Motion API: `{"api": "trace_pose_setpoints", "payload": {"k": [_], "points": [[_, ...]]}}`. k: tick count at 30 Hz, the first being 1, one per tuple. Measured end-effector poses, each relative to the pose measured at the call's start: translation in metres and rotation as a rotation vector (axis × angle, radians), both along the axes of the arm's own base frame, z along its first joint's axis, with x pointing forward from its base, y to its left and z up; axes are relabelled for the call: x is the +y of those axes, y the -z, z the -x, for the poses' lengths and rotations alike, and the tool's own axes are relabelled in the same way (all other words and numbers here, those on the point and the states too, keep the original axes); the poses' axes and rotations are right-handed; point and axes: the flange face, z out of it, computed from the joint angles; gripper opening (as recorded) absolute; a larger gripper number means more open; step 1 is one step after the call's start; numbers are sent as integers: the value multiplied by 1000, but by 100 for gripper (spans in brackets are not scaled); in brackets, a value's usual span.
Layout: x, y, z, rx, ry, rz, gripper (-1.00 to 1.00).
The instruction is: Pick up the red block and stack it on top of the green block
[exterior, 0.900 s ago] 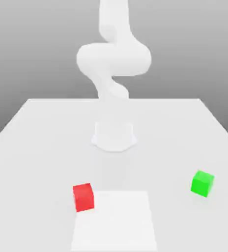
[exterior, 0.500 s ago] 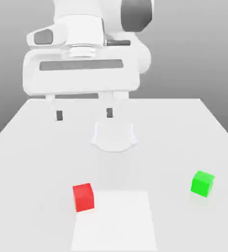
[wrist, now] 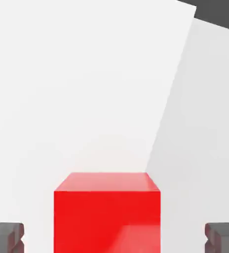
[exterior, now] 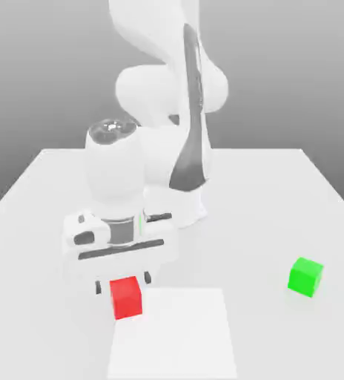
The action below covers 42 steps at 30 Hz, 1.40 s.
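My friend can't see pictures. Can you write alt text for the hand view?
A red block sits on the white table, centered between the open gripper's two dark fingertips, with clear gaps on both sides.

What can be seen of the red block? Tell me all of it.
The red block is a small bright red cube with plain matte faces and sharp edges. It sits flat and upright on the white table, at the exterior view's left corner of a lighter square patch. The gripper hangs right over it with jaws open. In the hand view the block lies between the two dark fingertips, clear gaps on both sides; nothing but the table touches it.
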Motion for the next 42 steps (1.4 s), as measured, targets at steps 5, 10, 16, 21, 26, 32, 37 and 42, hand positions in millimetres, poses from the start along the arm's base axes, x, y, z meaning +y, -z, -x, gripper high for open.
{"api": "trace_pose_setpoints", "payload": {"k": [5,10,16,21,26,32,37,42], "points": [[1,12,2,4,2,-2,-100],[1,8,1,3,1,-1,-100],[-1,-29,-1,-1,1,0,-100],[21,-52,-2,5,-85,-3,-100],[123,-62,-12,7,-524,-5,-100],[238,-74,9,7,-1042,-5,-100],[325,-85,54,8,-1471,-1,-100],[359,-58,78,8,-1646,0,-100]]}}
